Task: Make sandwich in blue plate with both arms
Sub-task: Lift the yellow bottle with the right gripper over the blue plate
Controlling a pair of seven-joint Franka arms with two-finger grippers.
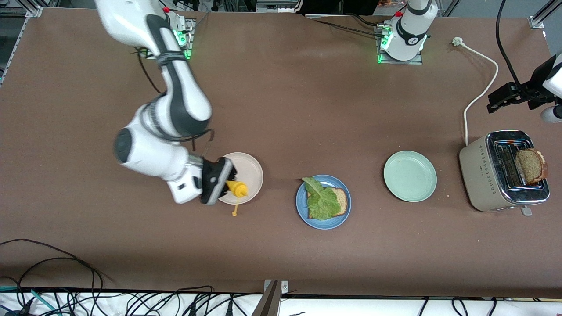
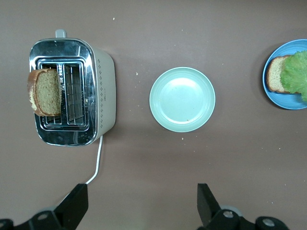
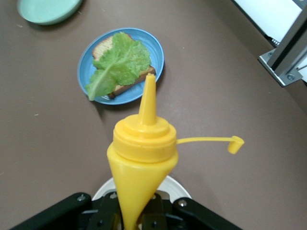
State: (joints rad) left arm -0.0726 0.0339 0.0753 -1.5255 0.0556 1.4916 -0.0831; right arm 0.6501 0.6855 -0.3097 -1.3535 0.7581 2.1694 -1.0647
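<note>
The blue plate [image 1: 303, 210] [image 3: 156, 52] holds one tan bread slice [image 1: 340, 201] [image 3: 129, 84] with a green lettuce leaf [image 1: 320, 199] [image 3: 120, 62] on top. A second bread slice [image 1: 530, 165] [image 2: 45, 91] sticks up from the toaster [image 1: 483, 175] [image 2: 103, 91]. My right gripper [image 1: 221, 182] [image 3: 136, 215] is shut on a yellow squeeze bottle [image 1: 239, 188] [image 3: 144, 153] over the edge of the cream-white plate [image 1: 250, 171]. The bottle's nozzle points toward the blue plate and its cap [image 3: 235, 143] hangs off on its strap. My left gripper [image 1: 505, 97] [image 2: 142, 191] waits open and empty above the table beside the toaster.
An empty pale green plate [image 1: 410, 176] [image 2: 182, 98] lies between the blue plate and the toaster. The toaster's white cord [image 1: 478, 94] runs across the table toward the arms' bases. Loose black cables [image 1: 66, 272] lie along the table edge nearest the front camera.
</note>
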